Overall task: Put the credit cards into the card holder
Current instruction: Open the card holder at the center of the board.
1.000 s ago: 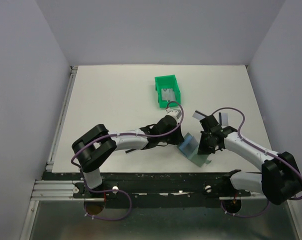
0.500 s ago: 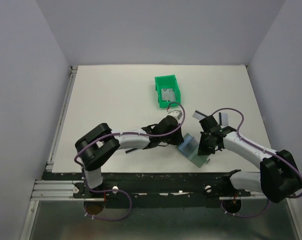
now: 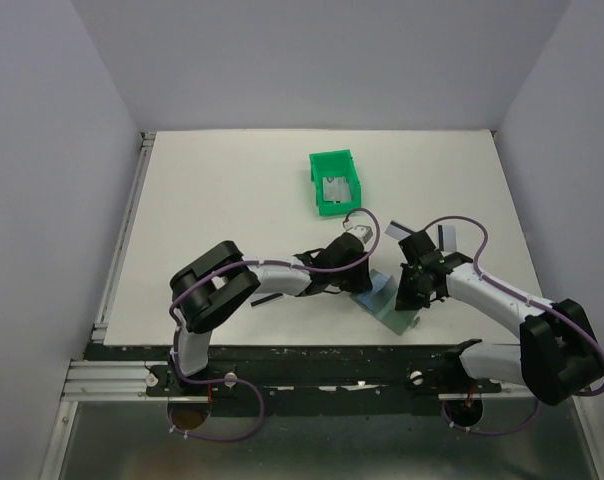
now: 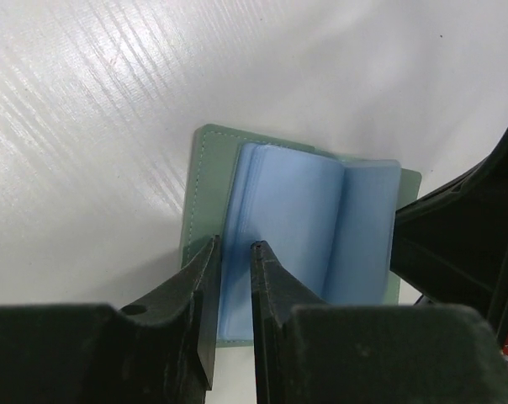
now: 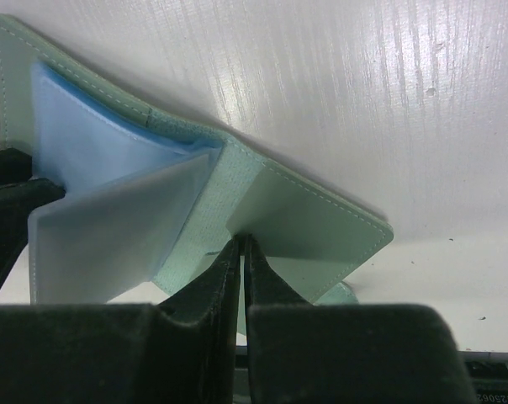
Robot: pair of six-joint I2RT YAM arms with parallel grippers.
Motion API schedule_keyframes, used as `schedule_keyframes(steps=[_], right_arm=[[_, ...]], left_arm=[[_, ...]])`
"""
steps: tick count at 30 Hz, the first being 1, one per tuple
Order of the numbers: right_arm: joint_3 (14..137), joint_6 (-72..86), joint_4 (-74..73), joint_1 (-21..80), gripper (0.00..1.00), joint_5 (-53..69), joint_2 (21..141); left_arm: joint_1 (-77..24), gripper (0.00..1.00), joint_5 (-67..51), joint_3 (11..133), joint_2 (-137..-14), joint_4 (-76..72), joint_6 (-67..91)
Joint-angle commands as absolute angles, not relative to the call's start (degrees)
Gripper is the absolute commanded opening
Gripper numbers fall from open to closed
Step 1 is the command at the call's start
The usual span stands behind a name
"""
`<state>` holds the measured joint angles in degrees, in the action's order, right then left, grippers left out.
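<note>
While clamping card holder (image 5: 309, 223), right pincer (image 5: 240, 241) tilted

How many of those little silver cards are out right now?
3. One card lies in the green bin; a second card and a third card lie on the table, right of the bin and nearer the front edge. Others may hide beneath the bin's card.

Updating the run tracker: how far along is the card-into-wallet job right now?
Done: the wallet is spread open, blue pockets showing. In hand: the right gripper pinches its green cover, and the left gripper is closing on the edge of the blue pockets. Left: no card shows in any pocket, neither gripper holds one, and one card lies in the green bin.
</note>
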<state>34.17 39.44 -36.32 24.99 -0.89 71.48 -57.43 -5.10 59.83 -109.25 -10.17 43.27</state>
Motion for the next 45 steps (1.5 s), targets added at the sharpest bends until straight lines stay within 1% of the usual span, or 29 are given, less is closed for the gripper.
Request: schedule_keyframes(steps=[1,9,15,21,26,28,32,37,45], right_arm=[[33.4,39.73,-35.16,24.61,0.13,-1.05,73.12],[33.4,39.64,-35.07,24.61,0.13,-0.88,73.21],[33.4,39.64,-35.07,24.61,0.13,-0.88,73.13],[33.05,39.99,-35.24,24.61,0.13,-1.84,71.72],[32.7,40.69,-36.12,24.61,0.21,-2.37,68.56],[33.57,40.87,-38.04,24.61,0.29,-3.25,66.63],[36.73,40.7,-44.1,24.61,0.37,-7.19,61.19],[39.9,40.26,-49.65,24.61,0.4,-10.81,54.68],[40.17,40.17,-49.92,24.61,0.4,-10.37,50.63]], left_arm=[[-58.45,0.26,-10.98,59.68,-111.36,-12.91,45.26],[-58.45,0.25,-16.78,56.69,-110.39,-22.14,47.46],[-59.06,0.24,-21.53,56.43,-112.67,-28.64,49.74],[-59.76,0.23,-23.81,54.41,-113.82,-34.79,52.29],[-60.29,0.22,-24.35,53.44,-114.43,-37.26,53.52],[-60.47,0.22,-24.26,53.35,-114.35,-37.44,53.61],[-60.73,0.21,-24.34,53.79,-114.78,-37.44,53.61],[-61.35,0.2,-24.96,55.28,-116.01,-37.44,53.7],[-62.75,0.2,-25.93,60.46,-118.21,-35.78,53.7]])
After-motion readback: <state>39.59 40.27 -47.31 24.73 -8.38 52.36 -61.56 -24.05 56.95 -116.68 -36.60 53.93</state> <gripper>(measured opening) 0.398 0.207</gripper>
